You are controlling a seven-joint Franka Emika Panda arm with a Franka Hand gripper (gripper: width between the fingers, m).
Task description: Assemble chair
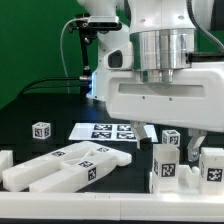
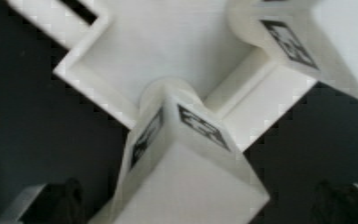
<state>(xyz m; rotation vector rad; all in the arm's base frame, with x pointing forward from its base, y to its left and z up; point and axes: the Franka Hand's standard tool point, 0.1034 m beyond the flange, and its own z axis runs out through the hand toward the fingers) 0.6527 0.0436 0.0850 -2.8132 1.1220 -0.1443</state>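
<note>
Claw [image 2: 204,203] wide open, fingers [image 2: 55,202] either side of tagged white chair piece [image 2: 190,150]

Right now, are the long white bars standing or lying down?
Lying down: the bars rest flat on their long sides, tags facing up.

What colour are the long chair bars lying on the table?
Matte white long bars, each carrying small black-and-white square tags; the exterior view shows them best.

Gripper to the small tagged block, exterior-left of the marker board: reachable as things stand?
Probably yes. The small tagged block stands alone on the table, nothing on or against it. The gripper sits close over chair parts, so it likely must lift clear first.
</note>
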